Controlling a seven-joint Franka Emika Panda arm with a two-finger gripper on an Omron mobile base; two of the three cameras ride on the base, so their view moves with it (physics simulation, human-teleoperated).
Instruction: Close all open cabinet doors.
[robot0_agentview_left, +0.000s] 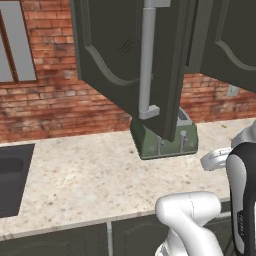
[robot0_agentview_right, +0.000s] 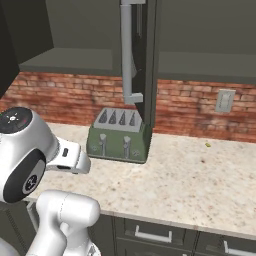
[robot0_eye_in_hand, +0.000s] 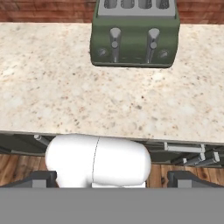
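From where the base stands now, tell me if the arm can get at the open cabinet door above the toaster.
Probably yes. The open cabinet door swings out over the counter, its handle facing the robot, with nothing in front of it. The toaster sits lower, behind its bottom edge.

a home kitchen: a speckled stone countertop runs along a red brick wall, with a green four-slot toaster on it, a dark sink set in, wall cabinet doors above, and drawers below.

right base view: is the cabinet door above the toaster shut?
No. The cabinet door stands edge-on, swung out over the green toaster, with the cabinet's inside exposed on both sides.
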